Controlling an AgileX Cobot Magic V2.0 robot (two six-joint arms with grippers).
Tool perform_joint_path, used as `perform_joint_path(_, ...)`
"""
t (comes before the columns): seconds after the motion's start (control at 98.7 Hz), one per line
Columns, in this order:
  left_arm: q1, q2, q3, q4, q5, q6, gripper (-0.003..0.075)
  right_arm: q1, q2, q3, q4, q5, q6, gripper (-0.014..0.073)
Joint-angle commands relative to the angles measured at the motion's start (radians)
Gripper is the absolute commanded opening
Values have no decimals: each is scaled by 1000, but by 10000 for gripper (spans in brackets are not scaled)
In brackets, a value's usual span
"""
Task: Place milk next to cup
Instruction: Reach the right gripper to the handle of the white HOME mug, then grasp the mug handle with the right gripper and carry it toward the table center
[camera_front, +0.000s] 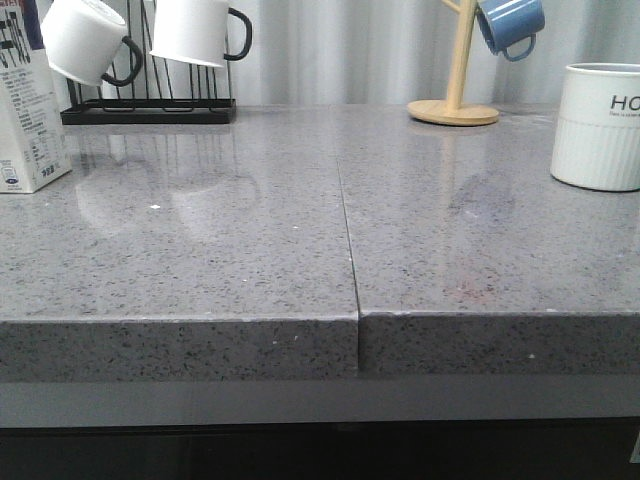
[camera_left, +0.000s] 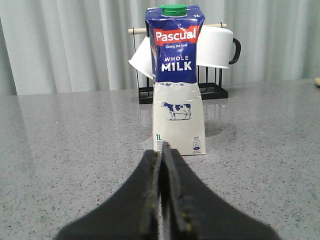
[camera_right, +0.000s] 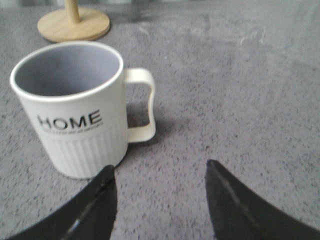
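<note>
One grey speckled countertop (camera_front: 250, 230) is seen, made of two slabs joined by a seam, and it carries everything else. One milk carton (camera_left: 177, 82) stands upright on it, straight ahead of the left gripper (camera_left: 163, 150), apart from the fingertips and untouched. The left fingers (camera_left: 147, 200) are pressed together with only a hairline between them, and nothing is held. Behind the carton, one black wire mug rack (camera_front: 150, 108) is seen with two white black-handled mugs (camera_front: 200, 30) hung on it. One cup (camera_right: 75, 107), white with ribbed lower half and "HOME" lettering, stands upright just ahead of the right gripper (camera_right: 160, 172), nearer one finger, its handle turned toward the gap. The right fingers (camera_right: 97, 202) are spread wide apart and are empty; whether the nearer finger touches the cup's base cannot be told. Beyond the cup, one wooden mug tree (camera_front: 455, 95) is seen, with one blue mug (camera_front: 510, 25) hung on it. In the front view the carton and the cup stand well apart, at opposite edges of the counter.
</note>
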Motion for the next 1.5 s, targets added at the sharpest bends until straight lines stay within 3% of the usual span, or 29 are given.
perform_joint_path(0.0, 2, -33, 50, -10, -80, -8, -21, -6, 28, -37, -23, -157, 29, 414)
perform_joint_path(0.253, 2, -33, 50, -10, -80, -8, -20, -6, 158, -55, -57, -282, 83, 414)
perform_joint_path(0.77, 2, -33, 50, -10, -80, -8, -21, -31, 370, -192, -94, -361, 110, 414)
perform_joint_path(1.124, 2, -33, 50, -10, -80, -8, -20, -58, 521, -294, -236, -438, 248, 409)
perform_joint_path(1.226, 2, -33, 50, -10, -80, -8, -20, -58, 546, -308, -254, -449, 260, 326)
perform_joint_path(1.489, 2, -33, 50, -10, -80, -8, -20, -58, 550, -308, -255, -465, 256, -75)
